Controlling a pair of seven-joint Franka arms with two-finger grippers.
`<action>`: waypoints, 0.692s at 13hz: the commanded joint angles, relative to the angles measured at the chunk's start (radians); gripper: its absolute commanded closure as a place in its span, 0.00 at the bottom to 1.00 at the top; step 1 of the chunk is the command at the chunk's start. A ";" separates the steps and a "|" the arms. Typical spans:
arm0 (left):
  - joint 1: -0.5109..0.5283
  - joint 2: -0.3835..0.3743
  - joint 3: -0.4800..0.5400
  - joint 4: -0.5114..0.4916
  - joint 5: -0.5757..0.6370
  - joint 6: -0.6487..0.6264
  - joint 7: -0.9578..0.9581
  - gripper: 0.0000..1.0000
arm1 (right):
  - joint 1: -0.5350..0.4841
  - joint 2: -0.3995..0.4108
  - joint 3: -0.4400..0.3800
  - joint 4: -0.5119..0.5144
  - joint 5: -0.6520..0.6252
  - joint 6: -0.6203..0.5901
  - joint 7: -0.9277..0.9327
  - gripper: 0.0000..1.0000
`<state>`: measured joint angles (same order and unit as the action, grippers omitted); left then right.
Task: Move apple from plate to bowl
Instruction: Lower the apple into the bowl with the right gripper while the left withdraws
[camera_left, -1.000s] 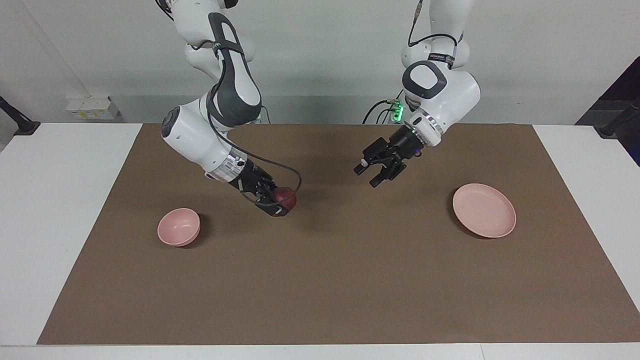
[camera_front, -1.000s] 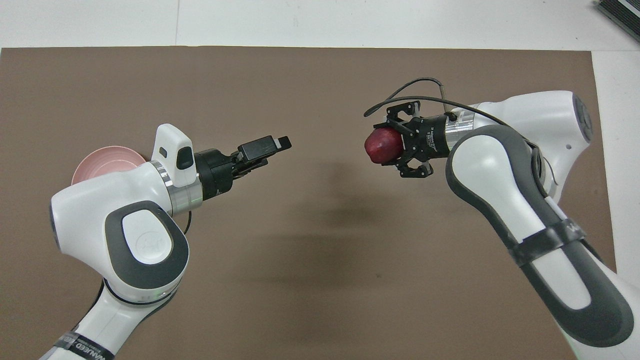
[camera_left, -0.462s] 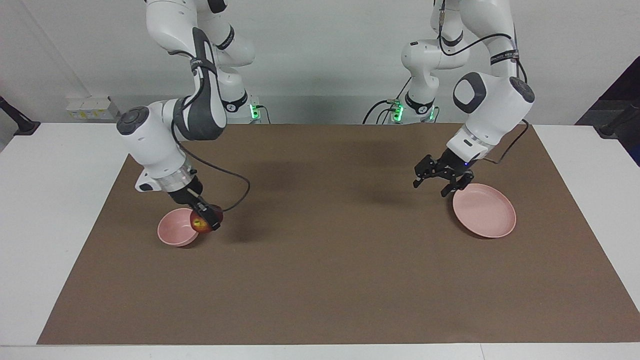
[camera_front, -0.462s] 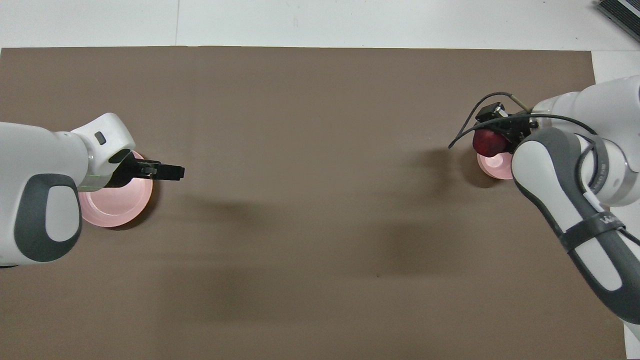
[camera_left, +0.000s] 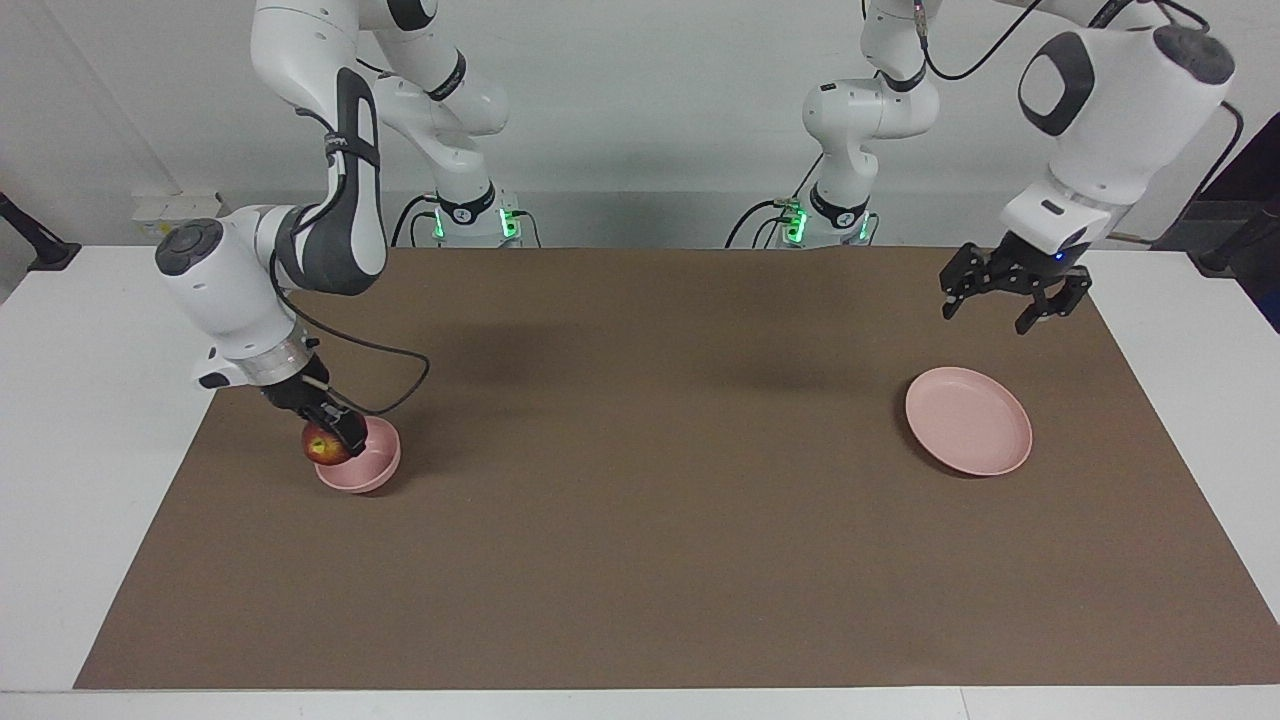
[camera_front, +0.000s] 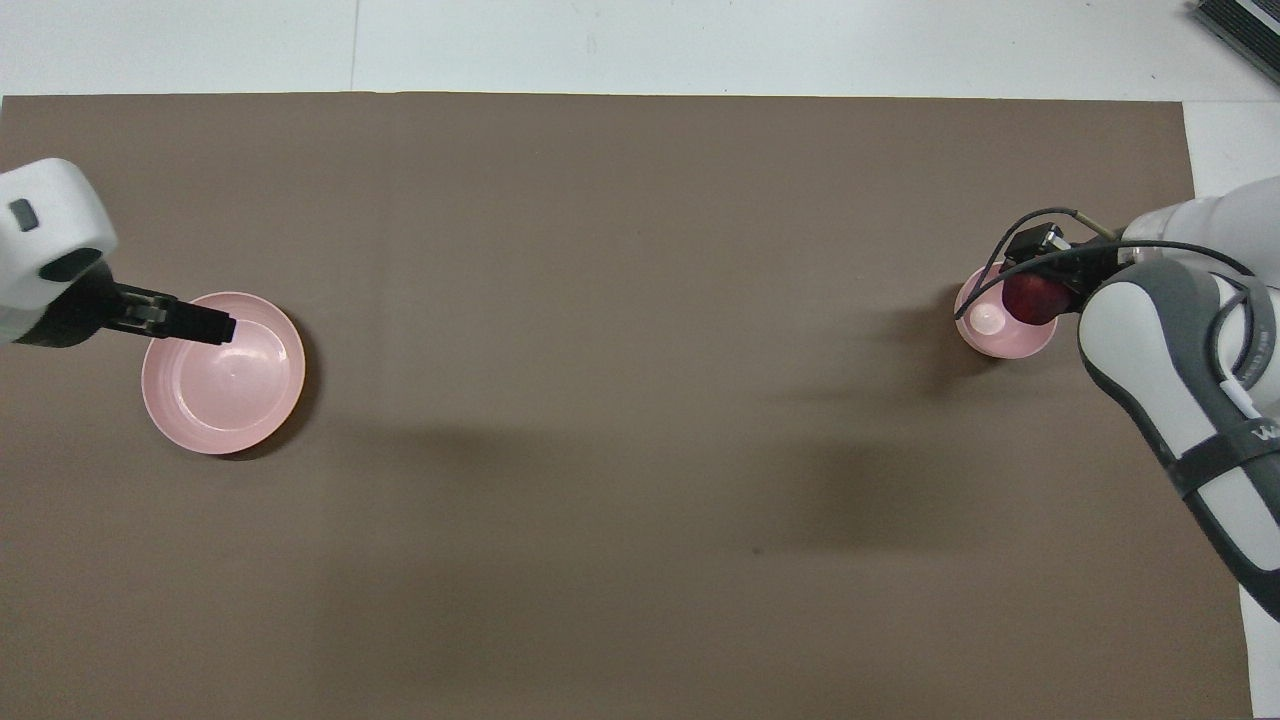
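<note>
My right gripper is shut on the dark red apple and holds it low over the rim of the small pink bowl, on the side toward the right arm's end of the table. I cannot tell whether the apple touches the bowl. In the overhead view the apple covers part of the bowl, with the right gripper on it. The flat pink plate lies bare toward the left arm's end. My left gripper is open and empty, raised high above the plate's edge. It also shows in the overhead view.
A brown mat covers most of the white table. The bowl and plate sit far apart on it.
My right gripper carried the apple from mid-table to over the bowl and lowered it. My left gripper, open, swung back to the plate's end and rose.
</note>
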<state>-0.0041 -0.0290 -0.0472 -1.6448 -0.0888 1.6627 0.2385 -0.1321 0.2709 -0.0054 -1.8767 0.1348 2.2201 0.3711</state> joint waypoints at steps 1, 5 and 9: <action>-0.005 0.023 0.009 0.147 0.026 -0.169 0.002 0.00 | 0.003 0.011 0.013 -0.038 -0.018 0.039 0.000 1.00; -0.017 0.035 0.067 0.258 0.032 -0.313 0.002 0.00 | 0.009 0.053 0.013 -0.027 -0.018 0.095 0.005 0.32; -0.048 -0.011 0.101 0.243 0.044 -0.351 -0.007 0.00 | 0.005 0.047 0.013 0.027 -0.043 0.020 -0.015 0.00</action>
<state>-0.0131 -0.0247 0.0202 -1.4168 -0.0775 1.3400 0.2382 -0.1206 0.3263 0.0029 -1.8875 0.1294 2.2925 0.3704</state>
